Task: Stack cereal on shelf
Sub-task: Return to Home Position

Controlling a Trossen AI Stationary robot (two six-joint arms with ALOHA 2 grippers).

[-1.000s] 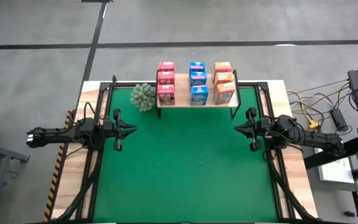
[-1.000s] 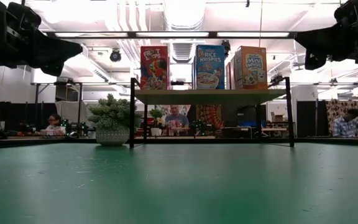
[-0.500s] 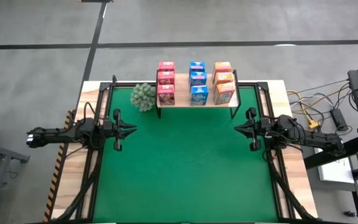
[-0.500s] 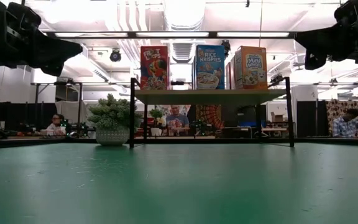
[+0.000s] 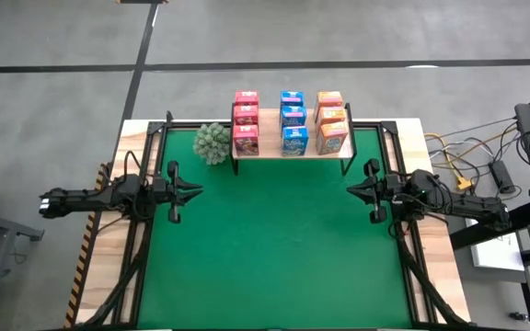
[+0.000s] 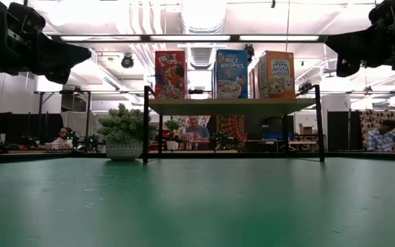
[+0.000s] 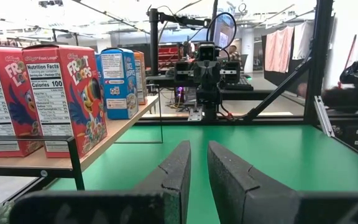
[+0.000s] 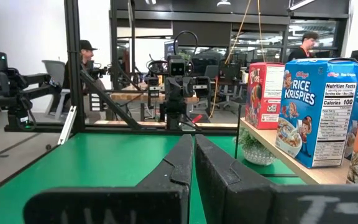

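Observation:
The cereal boxes stand upright on the shelf (image 5: 291,153) at the table's far edge, in three rows running front to back: pink-red (image 5: 245,118), blue (image 5: 293,118) and orange (image 5: 331,118). The low view shows the front boxes, pink-red (image 6: 170,74), blue (image 6: 232,73) and orange (image 6: 276,74), on the wooden board (image 6: 232,105), which is raised on thin black legs. My left gripper (image 5: 196,191) hovers shut over the mat's left side, pointing right. My right gripper (image 5: 351,190) hovers shut over the right side, pointing left. Both are well clear of the shelf.
A green spiky plant ball (image 5: 213,142) in a pot sits on the table left of the shelf. The green mat (image 5: 274,257) lies bare between and in front of the arms. Black frame rails run along both table sides. Cables (image 5: 472,170) lie off the right edge. People sit in the room beyond.

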